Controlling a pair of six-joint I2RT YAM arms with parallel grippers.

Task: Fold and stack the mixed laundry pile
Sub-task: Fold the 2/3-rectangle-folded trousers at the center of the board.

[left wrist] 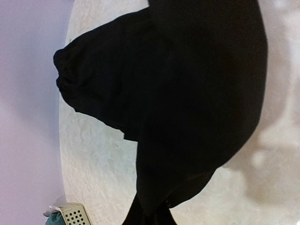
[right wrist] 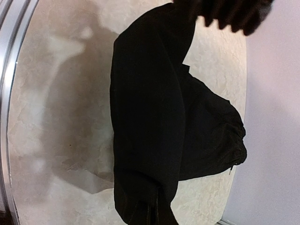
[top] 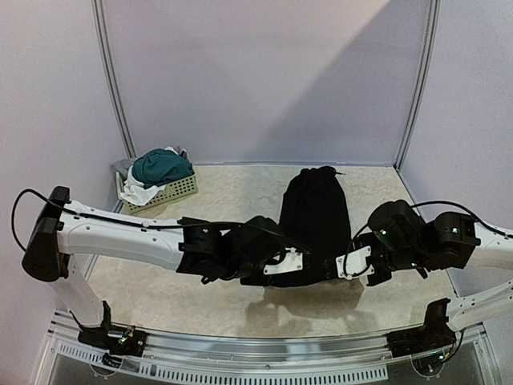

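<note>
The black trousers [top: 314,212] lie lengthwise in the middle of the table, their waistband at the far end. The near end is lifted off the surface and hangs between both hands. My left gripper [top: 311,269] is shut on that near end from the left. In the left wrist view the cloth [left wrist: 187,93] runs down into the gripper [left wrist: 150,218]. My right gripper [top: 332,267] is shut on the same end from the right. In the right wrist view the trousers [right wrist: 150,117] bunch at the gripper [right wrist: 150,216]. Dark teal shorts [top: 163,166] and a white cloth [top: 139,193] lie heaped at the back left.
A small pale perforated basket [top: 178,191] stands at the back left against the wall and carries the shorts and the white cloth. Its corner [left wrist: 73,215] shows in the left wrist view. A metal rail [top: 264,353] runs along the near table edge. Walls close the back and sides.
</note>
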